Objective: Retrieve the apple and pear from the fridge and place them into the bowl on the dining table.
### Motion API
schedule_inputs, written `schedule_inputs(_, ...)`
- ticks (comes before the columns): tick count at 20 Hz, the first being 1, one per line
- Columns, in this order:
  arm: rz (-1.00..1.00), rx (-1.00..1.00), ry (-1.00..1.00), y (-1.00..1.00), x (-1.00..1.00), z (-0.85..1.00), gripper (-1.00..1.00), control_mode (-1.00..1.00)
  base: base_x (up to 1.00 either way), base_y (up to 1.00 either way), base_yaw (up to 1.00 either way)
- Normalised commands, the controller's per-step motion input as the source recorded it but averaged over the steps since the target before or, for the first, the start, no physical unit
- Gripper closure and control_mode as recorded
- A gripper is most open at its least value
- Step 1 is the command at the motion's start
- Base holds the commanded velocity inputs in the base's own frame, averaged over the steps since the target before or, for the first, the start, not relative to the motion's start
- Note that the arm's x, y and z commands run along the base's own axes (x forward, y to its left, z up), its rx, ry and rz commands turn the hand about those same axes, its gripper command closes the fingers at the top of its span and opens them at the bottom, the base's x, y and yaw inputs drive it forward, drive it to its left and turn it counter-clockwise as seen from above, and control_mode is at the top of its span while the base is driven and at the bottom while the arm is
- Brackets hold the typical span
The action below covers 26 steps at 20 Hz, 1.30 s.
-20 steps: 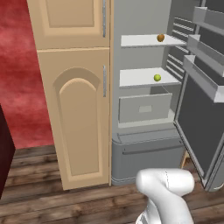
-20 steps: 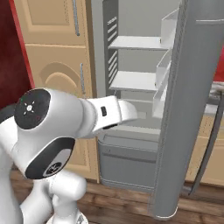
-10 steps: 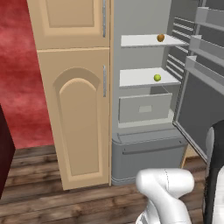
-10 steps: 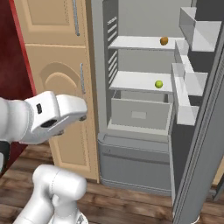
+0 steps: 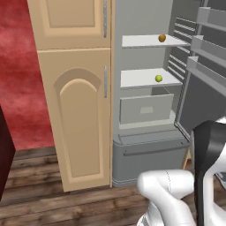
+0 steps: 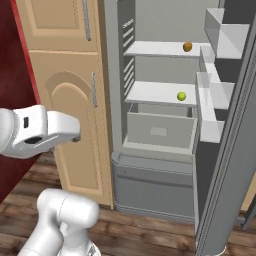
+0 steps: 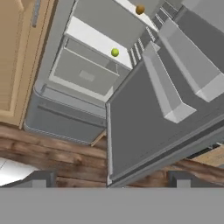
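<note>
A tall tan wooden cabinet (image 5: pixel 79 114) with 1 arched door panel stands on dark plank floor (image 5: pixel 53 198) against a red wall (image 5: pixel 17 66).

The fridge (image 5: pixel 145 110) door runs off the right edge; the two shelf fruits (image 5: pixel 159 78) are small but easy to tell apart by colour.

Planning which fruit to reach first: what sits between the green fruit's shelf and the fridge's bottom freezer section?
A grey drawer sits directly under the green fruit, seen in the right base view.

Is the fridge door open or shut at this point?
Open: the fridge door is swung wide, exposing white shelves with a green fruit and a brown fruit.
</note>
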Motion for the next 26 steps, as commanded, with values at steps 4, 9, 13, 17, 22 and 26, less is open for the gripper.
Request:
schedule_inputs(4, -0.06, 0.31, 0.11, 0.23, 0.00, -0.31, -1.00, -1.00, 0.00, 0.00, 0.00)
schedule_inputs(9, -0.01, 0.31, 0.07, 0.30, 0.02, -0.51, -1.00, -1.00, 0.00, 0.00, 0.00)
schedule_inputs(13, 0.00, 0.20, 0.01, 0.47, 0.03, -0.68, -1.00, -1.00, 0.00, 0.00, 0.00)
schedule_inputs(17, 0.00, 0.03, 0.00, 0.52, 0.09, -0.31, -1.00, -1.00, 0.00, 0.00, 0.00)
schedule_inputs(22, 0.00, 0.00, 0.00, 0.38, 0.00, 0.00, -1.00, -1.00, 0.00, 0.00, 0.00)
schedule_inputs(26, 0.00, 0.00, 0.00, 0.15, 0.00, 0.13, -1.00, -1.00, 0.00, 0.00, 0.00)
